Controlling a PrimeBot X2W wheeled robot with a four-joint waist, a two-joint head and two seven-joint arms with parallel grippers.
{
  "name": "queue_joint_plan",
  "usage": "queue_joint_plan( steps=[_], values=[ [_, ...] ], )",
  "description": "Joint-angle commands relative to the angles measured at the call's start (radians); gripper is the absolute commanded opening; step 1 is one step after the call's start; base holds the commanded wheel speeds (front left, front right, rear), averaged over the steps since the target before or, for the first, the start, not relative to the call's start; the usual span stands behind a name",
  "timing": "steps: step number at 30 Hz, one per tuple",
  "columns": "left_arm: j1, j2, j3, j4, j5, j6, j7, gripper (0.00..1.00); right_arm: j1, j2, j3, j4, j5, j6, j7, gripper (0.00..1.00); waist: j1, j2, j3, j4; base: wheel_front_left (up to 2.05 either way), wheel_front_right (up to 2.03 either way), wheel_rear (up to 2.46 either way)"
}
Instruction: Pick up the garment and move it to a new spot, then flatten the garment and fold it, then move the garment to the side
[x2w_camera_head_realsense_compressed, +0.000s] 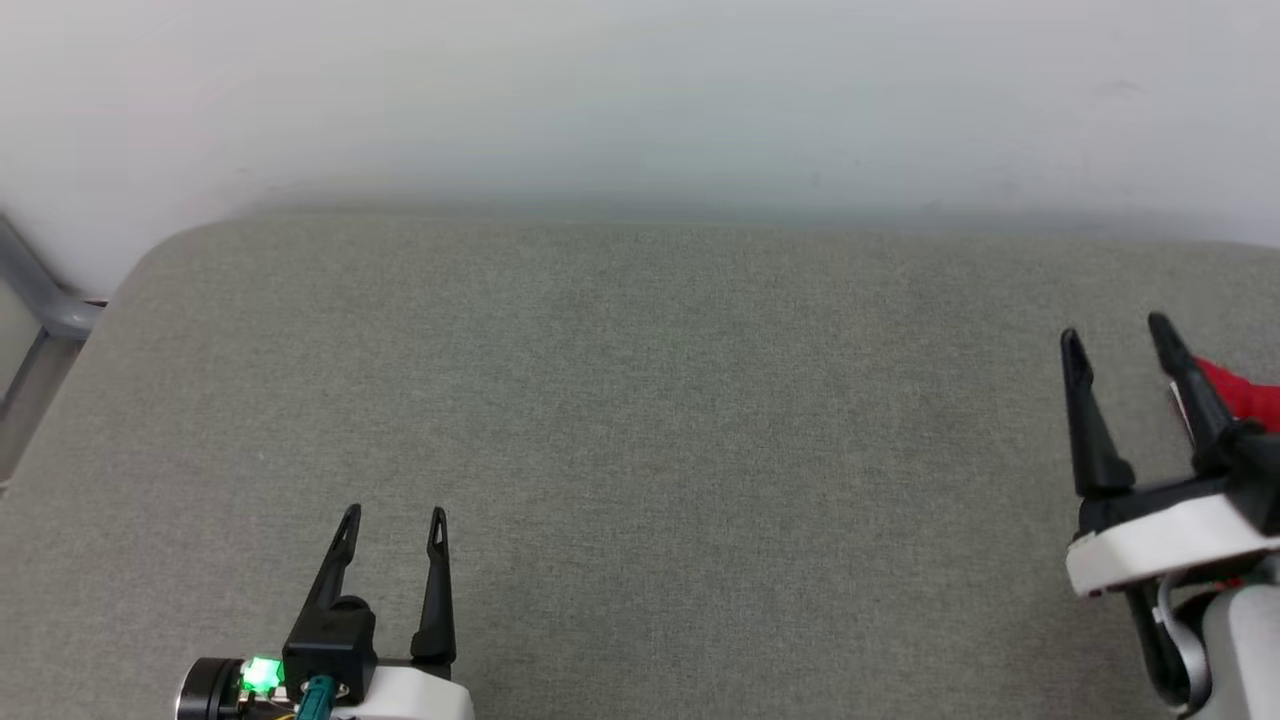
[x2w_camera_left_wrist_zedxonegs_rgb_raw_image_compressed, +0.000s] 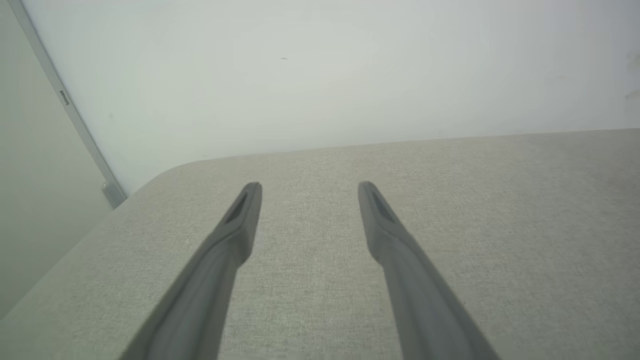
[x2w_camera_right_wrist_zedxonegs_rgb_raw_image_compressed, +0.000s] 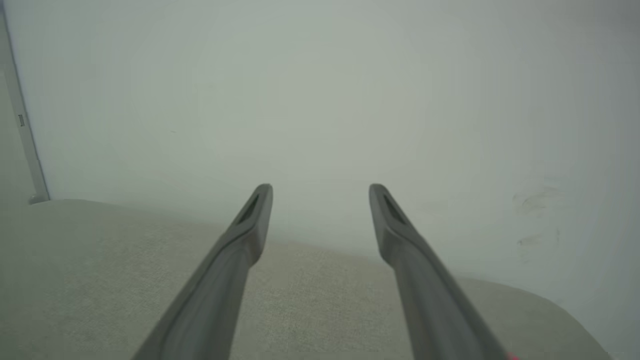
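A sliver of red garment, likely soft and limp, lies at the right edge of your surface just behind the right gripper, both pairs of jaws apart and empty; pinch a bunched fold.

- Broad grey-green woven padded surface, flat and unobstructed across the middle and out to the left: widest passage for a gripper.
- Plain pale wall directly behind the far edge of the padding, closing off all reach beyond it.
- Grey metal frame bar slanting down beside the rounded far-left corner, just off the padding.
- Left gripper low at the near edge, jaws spread wide, bare padding between and ahead of them.
- Right gripper at the right edge, jaws spread wide, standing in the way of approach from that side.
- Crumpled red fabric garment just behind the right gripper, mostly hidden, at the far right border.
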Motion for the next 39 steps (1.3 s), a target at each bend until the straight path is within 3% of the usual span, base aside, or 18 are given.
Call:
queue_joint_plan(
  steps=[1,19,39],
  values=[
    [0.008,-0.001,0.003,0.003,0.001,-0.005,-0.002,1.00,0.020,0.004,0.001,-0.005,0.002,-0.002,-0.004,1.00,0.0002,-0.0001,-0.015,0.007,0.00,0.00,0.00],
    [0.064,-0.009,0.020,-0.006,-0.003,-0.039,-0.002,1.00,0.311,0.122,-0.054,-0.101,0.040,-0.001,-0.007,1.00,0.0002,-0.0001,-0.076,-0.019,0.00,0.00,0.00],
    [0.086,-0.016,0.029,-0.016,0.007,-0.068,-0.002,1.00,0.424,0.158,-0.056,-0.142,0.051,-0.001,0.002,1.00,0.0002,-0.0001,-0.085,-0.032,0.00,0.00,0.00]
  ],
)
